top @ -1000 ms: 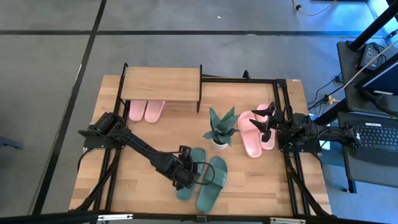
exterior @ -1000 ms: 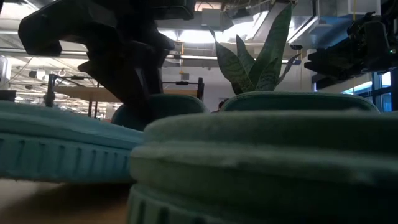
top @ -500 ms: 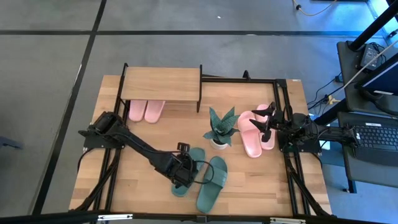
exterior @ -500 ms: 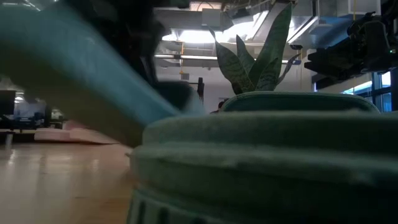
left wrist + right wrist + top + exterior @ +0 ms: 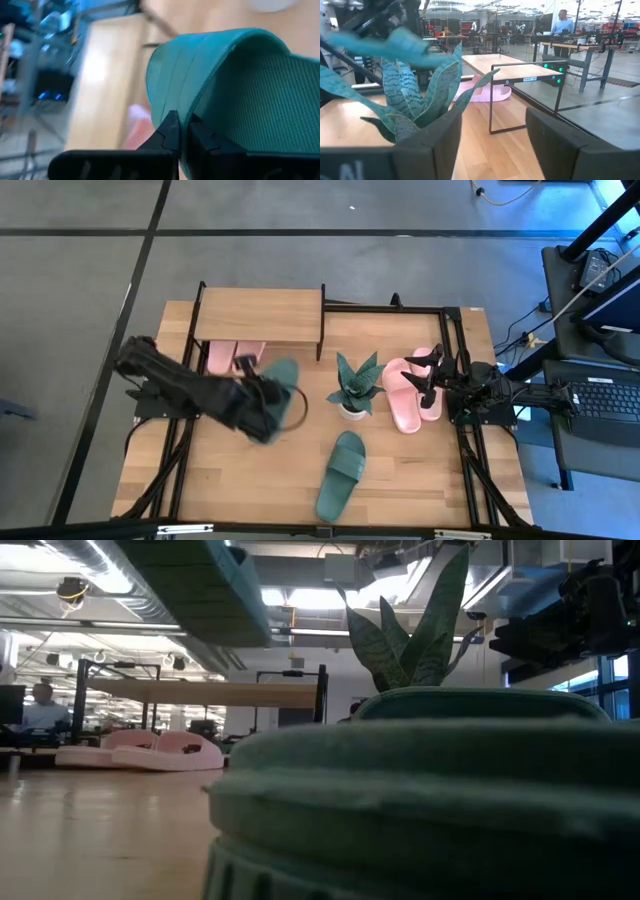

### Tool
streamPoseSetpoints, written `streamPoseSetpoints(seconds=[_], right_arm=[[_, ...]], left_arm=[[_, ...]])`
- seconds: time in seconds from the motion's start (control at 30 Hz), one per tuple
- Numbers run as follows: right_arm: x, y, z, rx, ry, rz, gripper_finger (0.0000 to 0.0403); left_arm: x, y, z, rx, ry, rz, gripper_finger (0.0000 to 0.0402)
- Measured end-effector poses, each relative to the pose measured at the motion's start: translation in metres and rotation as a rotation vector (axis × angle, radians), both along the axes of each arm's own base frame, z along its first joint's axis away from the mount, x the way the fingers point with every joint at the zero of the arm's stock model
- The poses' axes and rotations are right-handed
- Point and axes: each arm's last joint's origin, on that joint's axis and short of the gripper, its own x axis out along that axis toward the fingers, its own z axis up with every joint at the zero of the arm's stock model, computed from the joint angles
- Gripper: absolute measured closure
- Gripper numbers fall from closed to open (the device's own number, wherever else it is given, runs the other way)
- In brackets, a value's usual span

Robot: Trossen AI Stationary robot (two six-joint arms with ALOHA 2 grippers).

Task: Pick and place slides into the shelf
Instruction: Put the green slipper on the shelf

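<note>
While my left gripper [image 5: 268,402] is clamped on one green slide [image 5: 279,376], it holds it in the air just in front of the shelf [image 5: 259,316]. My right gripper [image 5: 428,372] waits with fingers apart over the pink pair [image 5: 409,393].

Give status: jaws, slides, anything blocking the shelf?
Left gripper shut on green slide, airborne near shelf. Right gripper open, parked. Plant beside path.

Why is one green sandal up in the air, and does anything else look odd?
The left gripper has shut on a green slide and lifted it near the shelf, leaving its mate alone on the table. Otherwise nothing stands out; the plant is upright.
</note>
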Motion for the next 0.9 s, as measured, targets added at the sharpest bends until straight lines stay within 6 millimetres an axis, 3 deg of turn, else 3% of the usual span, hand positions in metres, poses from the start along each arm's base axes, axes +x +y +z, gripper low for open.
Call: streamPoseSetpoints(seconds=[0.27,0.53,0.67,0.9], right_arm=[[0.000,0.000,0.000,-0.004,0.001,0.001,0.0182],[0.000,0.000,0.000,-0.021,0.007,-0.001,0.0182],[0.000,0.000,0.000,-0.026,0.008,-0.001,0.0182],[0.000,0.000,0.000,-0.026,0.008,-0.002,0.0182]], left_arm=[[-0.018,0.063,0.025,0.074,-0.022,0.169,0.0399],[-0.020,0.115,0.029,0.155,0.127,0.245,0.0399],[-0.020,0.132,0.029,0.155,0.169,0.263,0.0399],[-0.023,0.146,0.029,0.164,0.268,0.228,0.0399]])
